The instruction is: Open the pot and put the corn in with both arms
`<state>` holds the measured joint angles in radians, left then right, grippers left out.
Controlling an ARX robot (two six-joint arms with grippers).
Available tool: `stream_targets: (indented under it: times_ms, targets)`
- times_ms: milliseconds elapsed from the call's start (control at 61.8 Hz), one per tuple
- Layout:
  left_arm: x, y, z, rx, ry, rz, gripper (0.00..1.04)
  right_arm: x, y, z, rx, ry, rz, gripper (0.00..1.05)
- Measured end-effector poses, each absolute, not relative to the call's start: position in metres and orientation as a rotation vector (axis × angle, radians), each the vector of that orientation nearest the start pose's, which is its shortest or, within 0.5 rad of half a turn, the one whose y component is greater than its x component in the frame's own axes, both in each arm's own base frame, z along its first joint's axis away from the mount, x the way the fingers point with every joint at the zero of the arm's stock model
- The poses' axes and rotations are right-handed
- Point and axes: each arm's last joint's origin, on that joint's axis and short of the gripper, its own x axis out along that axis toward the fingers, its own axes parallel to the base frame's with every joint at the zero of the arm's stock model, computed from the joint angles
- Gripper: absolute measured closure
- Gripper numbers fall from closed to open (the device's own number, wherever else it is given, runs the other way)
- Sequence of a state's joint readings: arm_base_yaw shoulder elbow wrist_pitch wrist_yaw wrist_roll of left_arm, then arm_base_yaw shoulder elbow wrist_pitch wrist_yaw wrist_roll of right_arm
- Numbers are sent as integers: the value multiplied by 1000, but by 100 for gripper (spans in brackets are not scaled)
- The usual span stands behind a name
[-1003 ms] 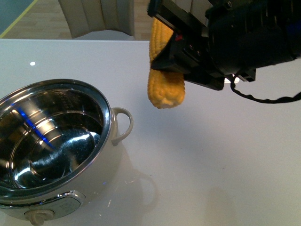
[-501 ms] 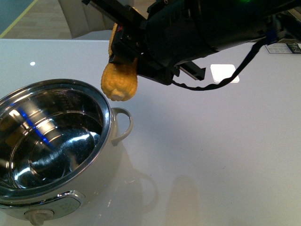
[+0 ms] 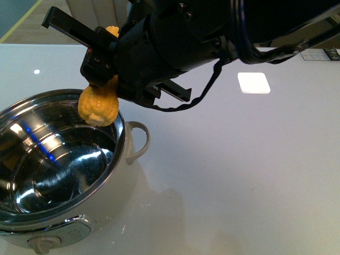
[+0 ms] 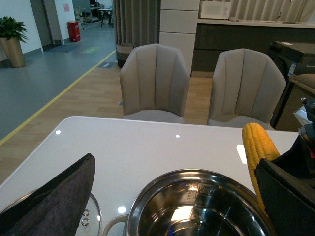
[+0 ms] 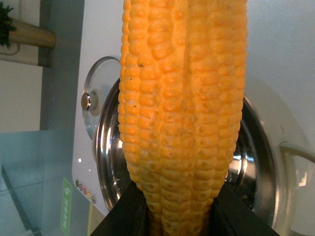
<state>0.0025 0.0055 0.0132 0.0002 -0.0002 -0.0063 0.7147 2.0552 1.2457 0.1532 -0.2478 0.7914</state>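
Note:
The cream pot (image 3: 120,183) stands uncovered at the front left, its steel inside bare. My right gripper (image 3: 103,69) is shut on the corn (image 3: 99,105), which hangs blunt end down just above the pot's far right rim (image 3: 121,135). In the right wrist view the corn (image 5: 182,108) fills the frame between the black fingers (image 5: 129,216), with the pot rim (image 5: 105,162) behind it. The glass lid (image 5: 96,78) with its silver knob (image 5: 87,102) lies flat on the table beside the pot. My left gripper (image 4: 174,162) hovers open and level, short of the pot; one finger (image 4: 59,196) covers part of the lid (image 4: 92,216).
The pot's looped handle (image 3: 139,139) points right, under the right arm's dangling cable (image 3: 186,103). A white square patch (image 3: 254,82) shows on the white table. Two beige chairs (image 4: 155,81) (image 4: 246,86) stand behind the table's far edge.
My right arm has carried the corn leftward, from over the open table to above the pot's rim. The pot has not moved.

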Motion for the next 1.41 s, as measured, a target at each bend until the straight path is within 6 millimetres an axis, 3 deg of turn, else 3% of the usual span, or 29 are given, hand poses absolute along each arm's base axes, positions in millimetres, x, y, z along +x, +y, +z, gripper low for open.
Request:
stream_targets:
  times_ms: [243, 421, 696, 793, 938, 1084, 1294, 1407]
  targets:
    - [97, 0, 168, -6, -8, 3, 7, 308, 308, 120, 499, 1069, 625, 85]
    - [97, 0, 168, -6, -8, 3, 7, 308, 312, 109, 487, 1099, 619, 53]
    - [97, 0, 168, -6, -8, 3, 7, 308, 312, 110, 521, 1096, 620, 9]
    - [97, 0, 168, -6, -8, 3, 7, 309, 302, 112, 539, 1086, 604, 9]
    - [97, 0, 168, -6, -8, 3, 7, 312, 271, 129, 587, 1010, 553, 9]
    - [97, 0, 168, -6, -8, 3, 7, 309, 220, 160, 638, 896, 505, 9]
    - [97, 0, 168, -6, -8, 3, 7, 267, 116, 199, 533, 711, 364, 9]
    - [97, 0, 168, -6, -8, 3, 7, 239, 85, 209, 454, 643, 321, 9]
